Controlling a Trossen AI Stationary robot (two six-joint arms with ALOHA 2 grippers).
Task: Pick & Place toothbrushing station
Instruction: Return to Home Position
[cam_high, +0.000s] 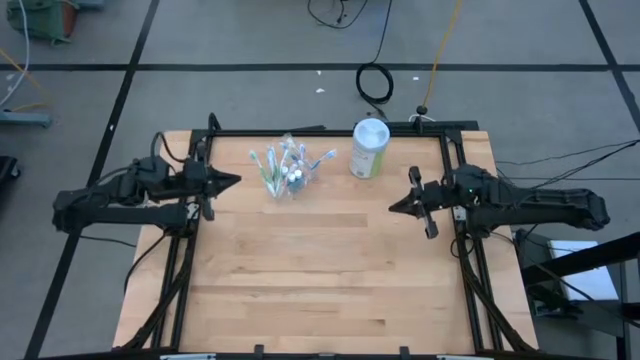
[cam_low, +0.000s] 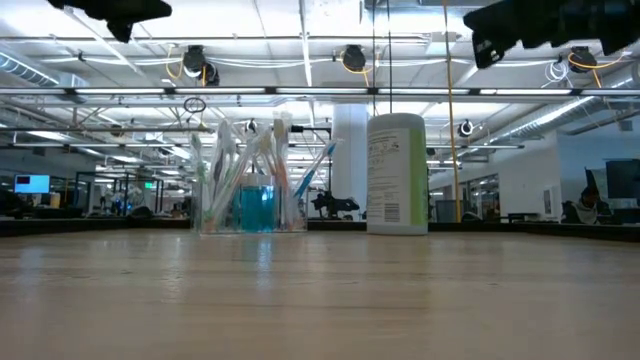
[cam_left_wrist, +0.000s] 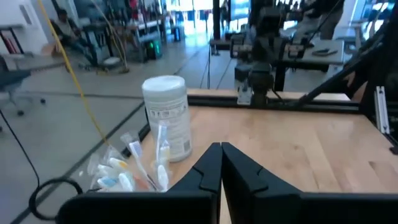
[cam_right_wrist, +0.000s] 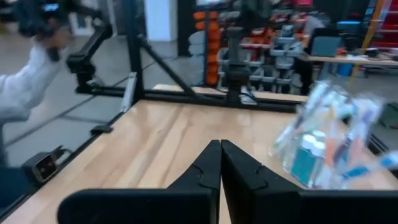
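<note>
cup at 12 o'clock looks fully loaded; left gripper at 9, right gripper at 3, both closed, empty.

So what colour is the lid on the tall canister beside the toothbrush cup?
The lid is white; the high view, looking straight down, shows it best.

**Toothbrushing station: filled and upright**

A small clear plastic cup stands upright on the light wooden table, near its far edge and slightly left of its middle. Slim toothbrushes, white, green, blue and pink, stand in the cup and fan outward above its rim. Small teal tubes sit among them. A pale-green canister with a white lid stands near the cup, not touching it.
</note>
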